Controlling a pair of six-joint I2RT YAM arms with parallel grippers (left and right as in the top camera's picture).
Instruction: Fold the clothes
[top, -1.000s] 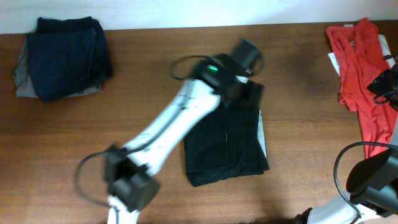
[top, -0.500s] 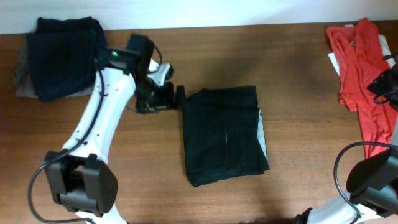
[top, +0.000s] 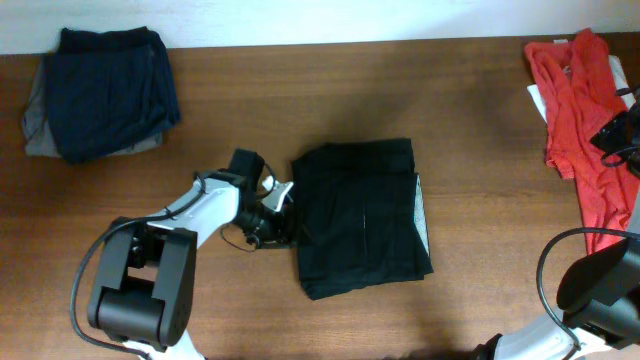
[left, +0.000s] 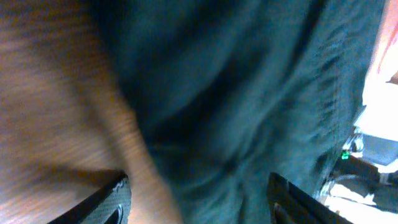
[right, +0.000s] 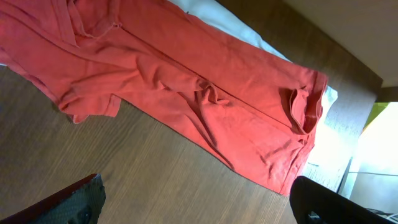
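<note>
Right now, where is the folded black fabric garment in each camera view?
Overhead: folded black fabric garment mid-frame, beside the left gripper.
Left wrist: the garment fills most of the frame, blurred.
Right wrist: not in it.
Shared landmark: the brown wooden table.

This looks like a robotics lab bench rather than a home. A bare wood-grain desk (top: 480, 110) carries sorted laundry around the black garment (top: 360, 220): a navy and grey pile (top: 100, 90) far to its upper left, a coral-red garment (top: 580, 120) far to its right. The left arm (top: 200, 215) lies just left of it, and the right arm (top: 590, 285), trailing a loose cable (top: 545, 265), stands to its lower right.
</note>
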